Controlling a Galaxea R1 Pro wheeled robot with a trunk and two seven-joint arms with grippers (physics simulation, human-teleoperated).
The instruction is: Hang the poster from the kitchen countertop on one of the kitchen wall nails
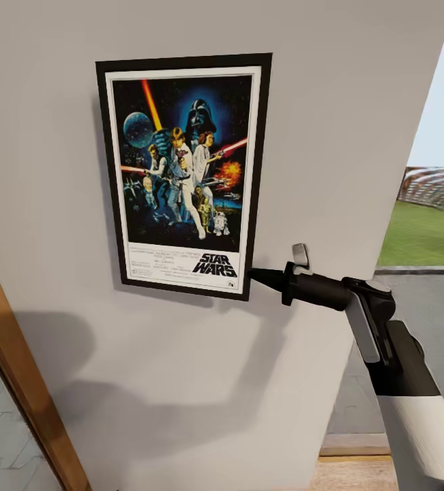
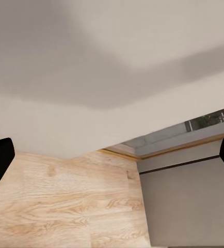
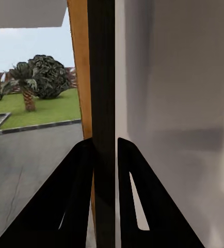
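Observation:
The poster [image 1: 184, 174], black-framed with dark blue Star Wars artwork, stands upright and flat against the pale wall [image 1: 181, 382]. My right gripper [image 1: 254, 275] is shut on the frame's right edge near the bottom corner. In the right wrist view its two black fingers [image 3: 78, 196] pinch the poster's black edge [image 3: 101, 62], the right gripper [image 3: 106, 147] closed around it. A small grey metal piece [image 1: 301, 256] sticks up from the top of that gripper. My left gripper [image 2: 112, 160] is open, pointing down at the wood floor [image 2: 60, 206], holding nothing.
A wooden door frame [image 1: 17, 382] slants along the left. To the right of the wall an opening shows a lawn [image 1: 426, 232] and paving outside. Below the left gripper a grey panel [image 2: 189, 206] meets the floor.

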